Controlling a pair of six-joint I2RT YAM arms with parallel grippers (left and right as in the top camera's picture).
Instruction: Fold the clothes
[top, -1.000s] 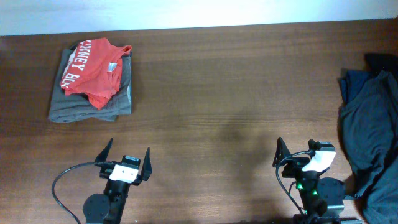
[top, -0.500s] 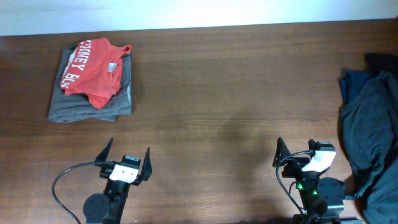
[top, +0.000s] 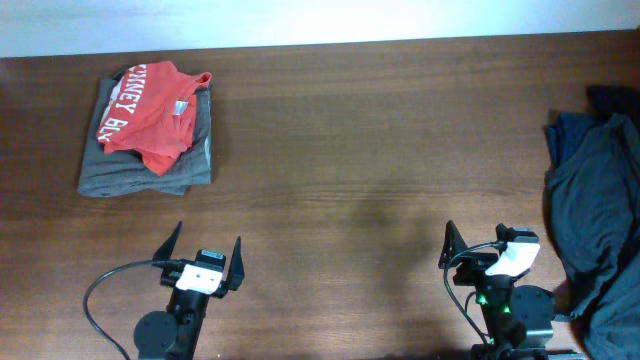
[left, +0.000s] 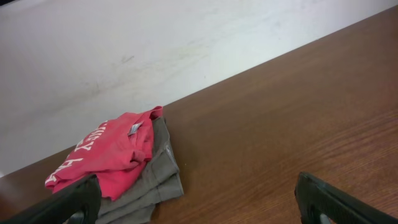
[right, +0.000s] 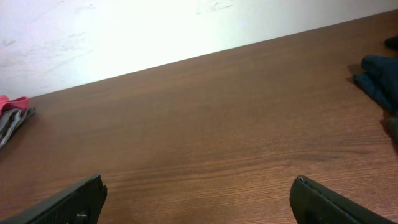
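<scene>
**Left end effector (top: 208, 242) and right end effector (top: 476, 240) both spread wide and empty, shirt not yet touched**

The task's thing, a large crumpled dark green-black cotton T-shirt (top: 592, 205), lies heaped at the right edge of the brown wooden worktop (top: 350, 150) and runs out of the overhead view. How much of it hangs past the edge cannot be told, and no lettering shows. A rumpled blue fabric garment (top: 568, 135) lies touching the shirt on its far side, partly under it.

The right end effector hovers just beside the shirt, toward the worktop's middle. The left end effector is well apart from the shirt, across the bare wood.

The likeliest slip is a pinch into the heap that also catches the blue cloth and drags both out together, because their folds overlap. A grab at a random fold rather than a hem or shoulder would probably leave the shirt twisted when spread.

Farthest from the shirt, at the opposite far corner, a red cotton T-shirt with white letters (top: 150, 112) sits on a folded grey garment (top: 150, 178). Nothing stands between that stack and the shirt.
</scene>
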